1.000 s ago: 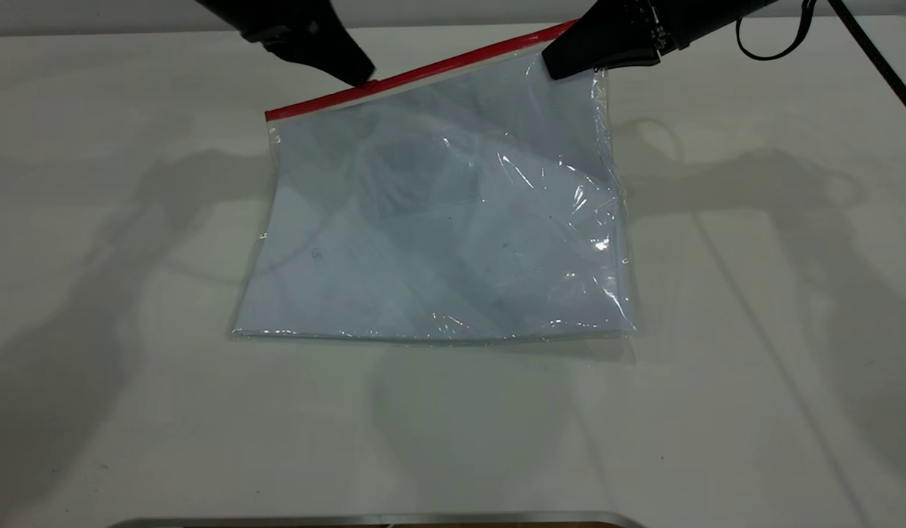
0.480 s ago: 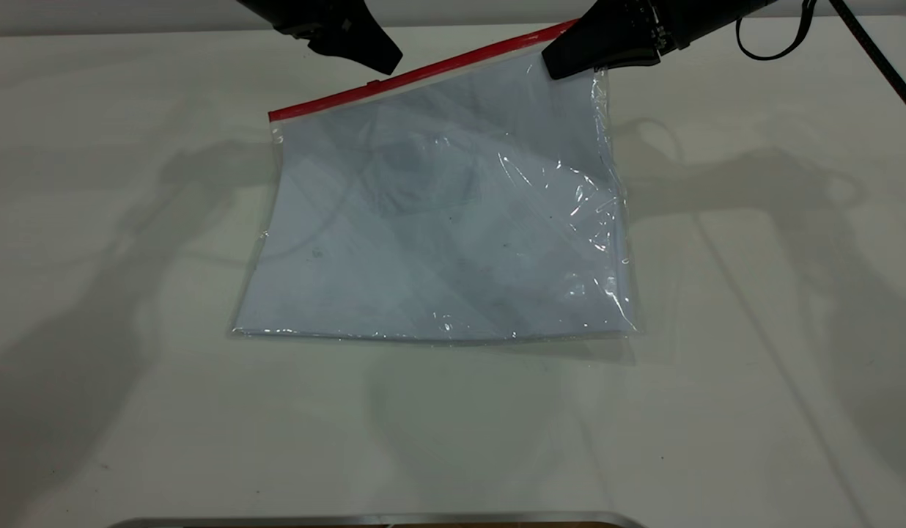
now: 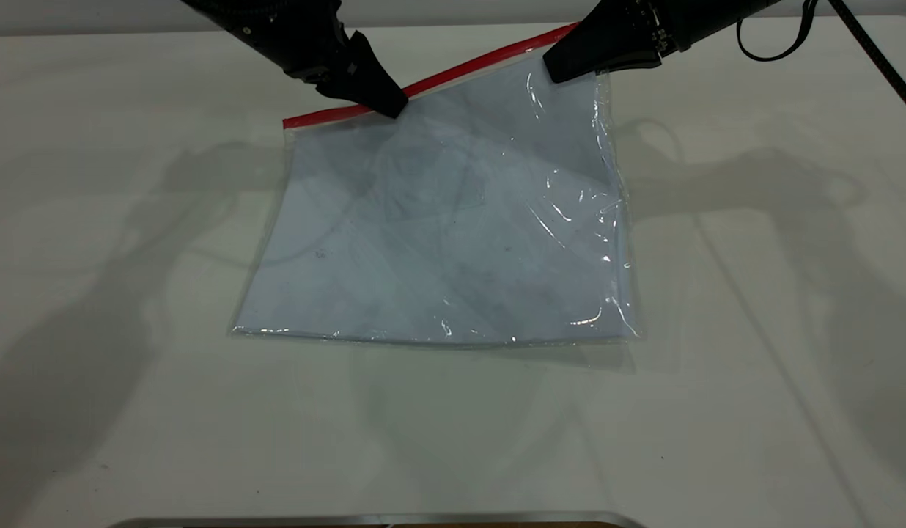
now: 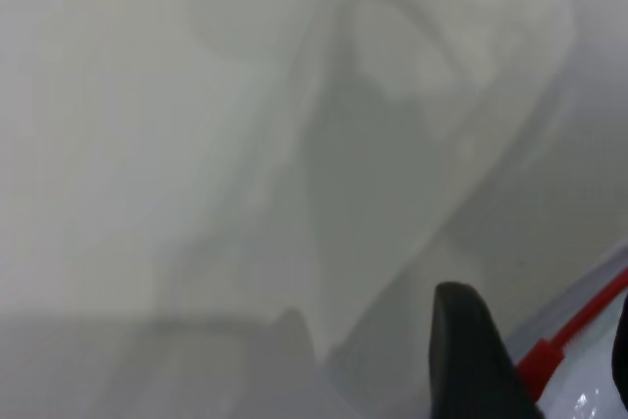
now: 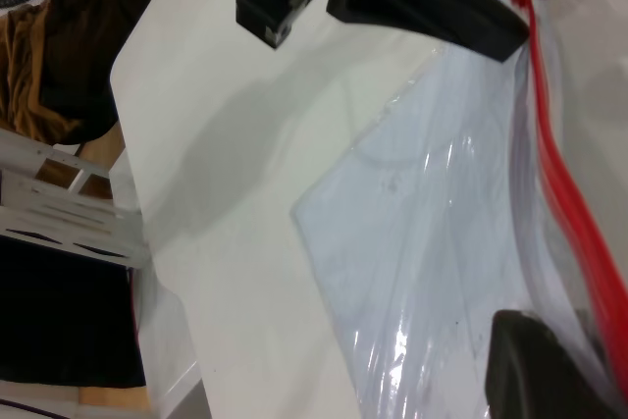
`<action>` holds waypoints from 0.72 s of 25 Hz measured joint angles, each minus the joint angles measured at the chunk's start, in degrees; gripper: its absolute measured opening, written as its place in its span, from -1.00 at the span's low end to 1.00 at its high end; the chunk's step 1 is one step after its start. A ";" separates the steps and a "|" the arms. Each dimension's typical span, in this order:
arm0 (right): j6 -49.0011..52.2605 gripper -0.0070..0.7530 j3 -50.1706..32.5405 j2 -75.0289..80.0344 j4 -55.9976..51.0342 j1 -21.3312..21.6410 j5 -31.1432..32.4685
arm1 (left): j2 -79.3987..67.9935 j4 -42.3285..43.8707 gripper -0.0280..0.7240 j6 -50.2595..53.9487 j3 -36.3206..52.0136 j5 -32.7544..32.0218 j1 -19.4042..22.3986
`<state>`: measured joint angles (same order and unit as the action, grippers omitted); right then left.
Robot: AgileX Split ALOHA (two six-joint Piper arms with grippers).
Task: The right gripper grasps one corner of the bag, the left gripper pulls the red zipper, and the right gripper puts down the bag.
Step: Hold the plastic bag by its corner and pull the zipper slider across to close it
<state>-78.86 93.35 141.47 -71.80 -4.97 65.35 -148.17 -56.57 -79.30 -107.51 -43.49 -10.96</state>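
The bag (image 3: 453,235), a clear pouch with white sheets, lies on the white table with its far right part raised. My right gripper (image 3: 559,70) is shut on the corner (image 3: 570,31) where the red zipper (image 3: 482,62) ends. In the right wrist view one finger (image 5: 545,370) presses on the plastic beside the red zipper (image 5: 574,203). My left gripper (image 3: 394,108) rests on the strip nearer its left end. In the left wrist view that gripper (image 4: 540,345) stands open, and the small red slider tab (image 4: 538,365) sits between its fingers, against one finger (image 4: 471,360).
A metal edge (image 3: 380,519) runs along the table's near side. In the right wrist view a white rack (image 5: 59,193) and dark cloth (image 5: 59,56) stand beyond the table edge. White tabletop (image 3: 130,367) surrounds the bag.
My left gripper lifted off the zipper, then came back down onto it farther right. The strip's left end slid slightly right and toward the camera. The right gripper kept its hold.
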 joint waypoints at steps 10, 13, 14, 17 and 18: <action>0.00 -0.89 0.00 0.00 -0.13 0.00 0.00 | -1.08 -0.19 0.18 0.45 -2.75 -1.40 0.00; 0.00 -0.89 0.00 0.00 0.09 0.00 0.00 | -2.12 -0.19 0.18 0.90 -3.09 -2.24 0.00; 0.00 -0.89 0.00 0.00 0.23 0.00 0.00 | -2.30 -0.19 0.18 0.90 -3.14 -2.26 0.00; 0.00 -0.89 0.00 0.00 0.23 0.00 0.00 | -2.30 -0.19 0.13 1.03 -3.14 -2.42 0.00; 0.00 -0.89 0.00 0.00 0.23 0.00 0.00 | -2.30 -0.19 0.10 1.03 -3.14 -2.42 0.00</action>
<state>-78.86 93.35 141.47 -71.58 -4.97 65.35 -150.47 -56.76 -78.27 -110.64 -45.91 -10.96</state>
